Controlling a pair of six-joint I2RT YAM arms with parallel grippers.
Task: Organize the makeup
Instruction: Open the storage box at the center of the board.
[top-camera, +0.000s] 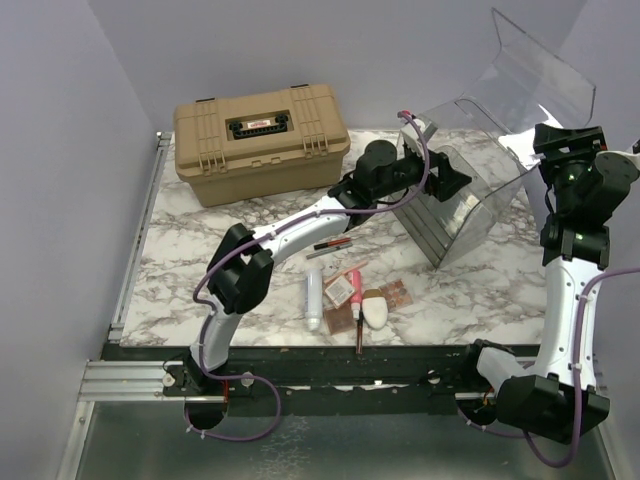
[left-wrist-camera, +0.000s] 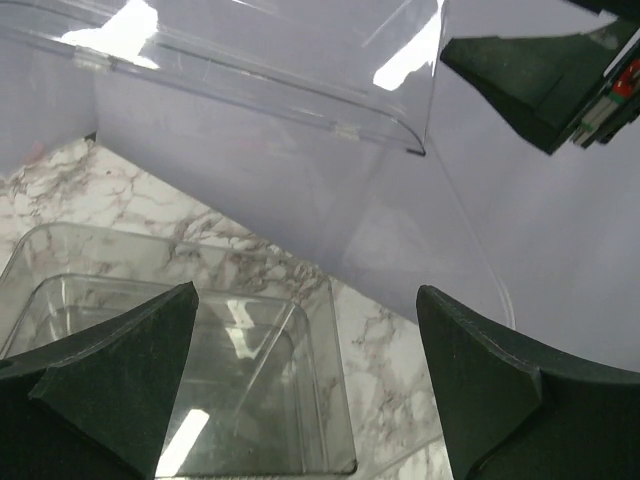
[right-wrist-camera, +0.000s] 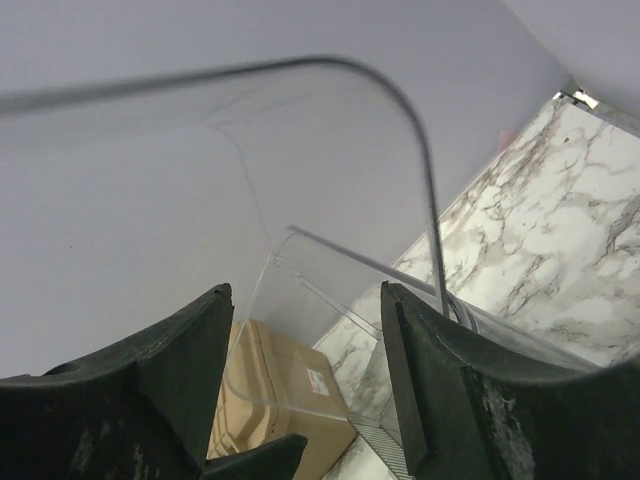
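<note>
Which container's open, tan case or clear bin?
The clear plastic bin: its lid stands flipped up, while the tan hard case has its lid down.

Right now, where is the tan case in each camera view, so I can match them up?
Top external: the tan case is at upper left, at the back of the table, left of the clear bin.
Left wrist: not in it.
Right wrist: low centre, seen through the clear bin.
Shared landmark: the clear bin's raised lid shows in all three views.
</note>
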